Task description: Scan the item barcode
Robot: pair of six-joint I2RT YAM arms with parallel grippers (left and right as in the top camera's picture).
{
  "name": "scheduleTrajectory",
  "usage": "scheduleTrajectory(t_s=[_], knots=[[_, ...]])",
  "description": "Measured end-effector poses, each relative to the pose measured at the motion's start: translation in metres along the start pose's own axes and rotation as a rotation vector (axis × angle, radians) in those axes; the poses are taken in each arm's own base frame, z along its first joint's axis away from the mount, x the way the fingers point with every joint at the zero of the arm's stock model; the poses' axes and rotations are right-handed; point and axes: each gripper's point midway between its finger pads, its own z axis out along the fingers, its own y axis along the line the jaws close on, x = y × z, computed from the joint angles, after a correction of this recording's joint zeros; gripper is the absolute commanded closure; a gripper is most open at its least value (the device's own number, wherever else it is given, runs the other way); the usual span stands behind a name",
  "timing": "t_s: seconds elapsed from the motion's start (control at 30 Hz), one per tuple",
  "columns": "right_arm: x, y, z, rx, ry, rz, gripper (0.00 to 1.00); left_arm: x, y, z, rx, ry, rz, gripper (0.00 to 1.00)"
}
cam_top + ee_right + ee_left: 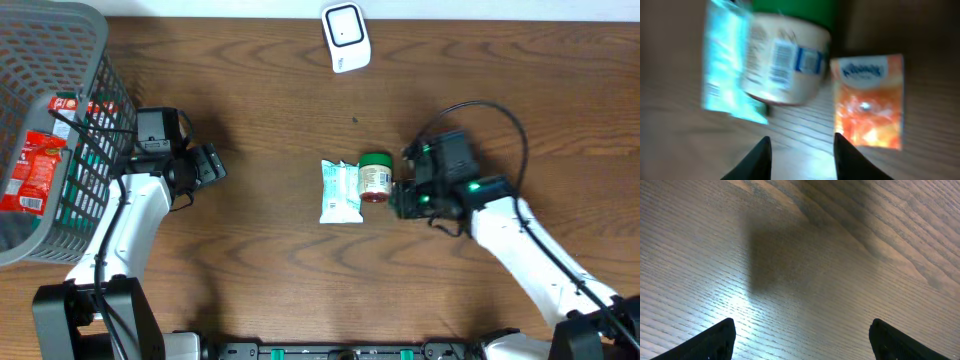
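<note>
A cream jar with a green lid (375,177) lies on its side mid-table, touching a teal-and-white packet (340,190). In the right wrist view the jar (785,60) shows a barcode (781,62) on its label, the teal packet (722,65) lies left of it and an orange tissue pack (867,102) lies to the right. My right gripper (802,136) (397,197) sits just short of the jar, jaws apart with only table between them. The white scanner (345,38) stands at the far edge. My left gripper (802,322) (210,165) hangs wide open over bare wood, holding nothing.
A grey mesh basket (90,60) holding red packets (35,170) fills the left end of the table, next to the left arm. A black cable (490,108) loops above the right wrist.
</note>
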Motion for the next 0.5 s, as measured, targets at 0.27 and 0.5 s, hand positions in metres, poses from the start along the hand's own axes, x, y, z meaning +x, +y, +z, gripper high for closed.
scheduleTrajectory(t_s=[0.27, 0.5], knots=[[0.011, -0.017, 0.027, 0.287, 0.031, -0.195, 0.63, 0.000, 0.000, 0.000, 0.000, 0.000, 0.000, 0.14], [0.014, -0.030, 0.046, 0.396, 0.057, -0.257, 0.65, 0.000, 0.000, 0.000, 0.000, 0.000, 0.000, 0.14]])
